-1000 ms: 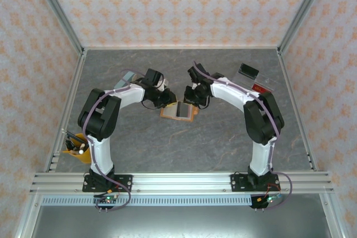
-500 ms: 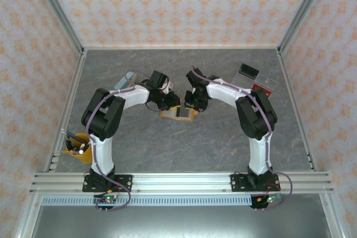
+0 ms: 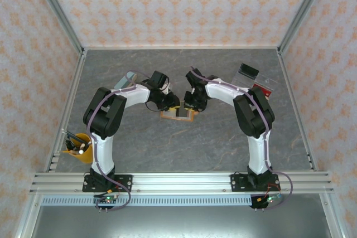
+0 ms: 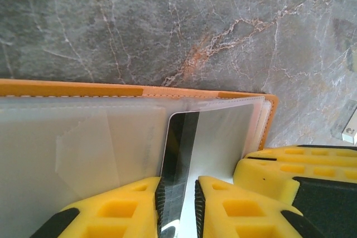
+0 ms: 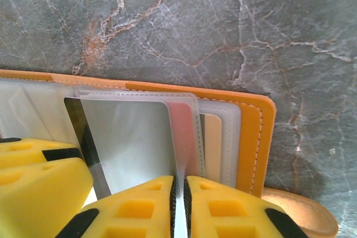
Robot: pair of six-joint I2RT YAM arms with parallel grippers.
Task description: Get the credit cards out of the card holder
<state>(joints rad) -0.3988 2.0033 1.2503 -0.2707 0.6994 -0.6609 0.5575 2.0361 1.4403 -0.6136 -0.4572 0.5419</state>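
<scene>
A round orange cup (image 3: 77, 151) of pens stands far left of the holder (image 3: 178, 113), at the grey marbled desk (image 3: 184, 149) edge. A long pale-blue box (image 3: 127, 77) lies up-left of the holder. The left claw (image 4: 177, 211) meets the holder's left side, its yellow ribbed fingers (image 4: 128, 207) parted over a glossy card (image 4: 181, 149) with a dark stripe. The holder lies open mid-desk, stitched orange rim around frosted pockets. The right claw (image 5: 178, 211) is pressed nearly together on a thin pocket (image 5: 139, 137) edge, beside a reddish card (image 5: 182, 129) sleeved there. Far right of the holder sits a clear tray (image 3: 262, 85) with a black block (image 3: 248, 71).
</scene>
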